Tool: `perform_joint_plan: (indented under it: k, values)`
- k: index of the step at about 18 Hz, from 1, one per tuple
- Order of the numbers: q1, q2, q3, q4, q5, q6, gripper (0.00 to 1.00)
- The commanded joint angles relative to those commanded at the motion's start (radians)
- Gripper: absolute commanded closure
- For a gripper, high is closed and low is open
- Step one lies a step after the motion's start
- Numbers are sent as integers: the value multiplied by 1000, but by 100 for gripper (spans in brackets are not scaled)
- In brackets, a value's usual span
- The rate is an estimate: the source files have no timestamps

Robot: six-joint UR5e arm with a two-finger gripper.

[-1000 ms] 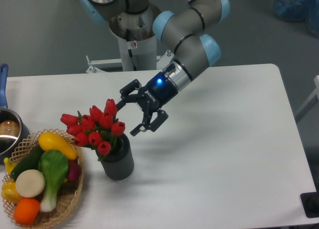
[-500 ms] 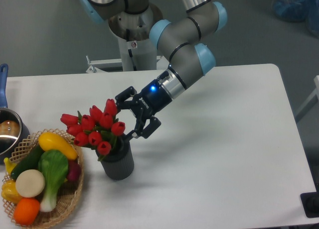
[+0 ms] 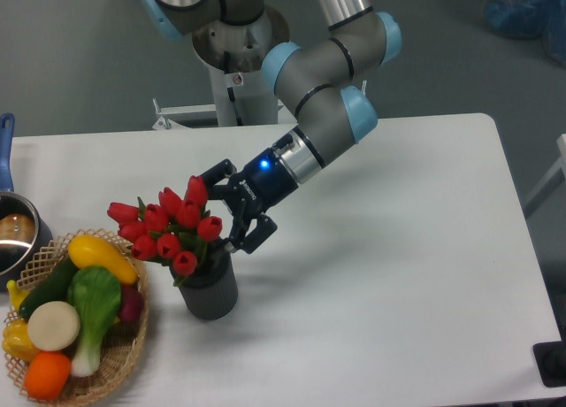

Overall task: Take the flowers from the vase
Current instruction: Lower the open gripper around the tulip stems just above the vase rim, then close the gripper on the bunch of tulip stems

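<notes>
Flowers [image 3: 171, 227] are stood in the vase [image 3: 210, 288], near the front left of the table [image 3: 398, 274], and the spread gripper [image 3: 222, 208] is seen at their right side with nothing held, one finger [image 3: 215, 172] close by the topmost bud and the other finger [image 3: 248, 239] low beside the rightmost bud, just above the vase mouth. Whether either finger is touching a bud cannot be told. For the grasp to go well, the jaws are best brought around the gathered stems and leaves just over the rim, not around the loose buds, which would likely be crushed or slip; closure should be made only once the bunch is between both fingers, and the lift is best taken straight up along the vase, so that the vase is not tipped or dragged. The wrist is angled down and to the left, the forearm is reached out from the base at the table's far edge, and the basket [image 3: 115, 372] of vegetables is left well clear of the arm, beside the vase
</notes>
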Motion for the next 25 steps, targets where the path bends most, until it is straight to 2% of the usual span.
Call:
perform_joint_plan:
  k: [25]
  values:
    - [-31,-25,37,-3,-23,-60,0]
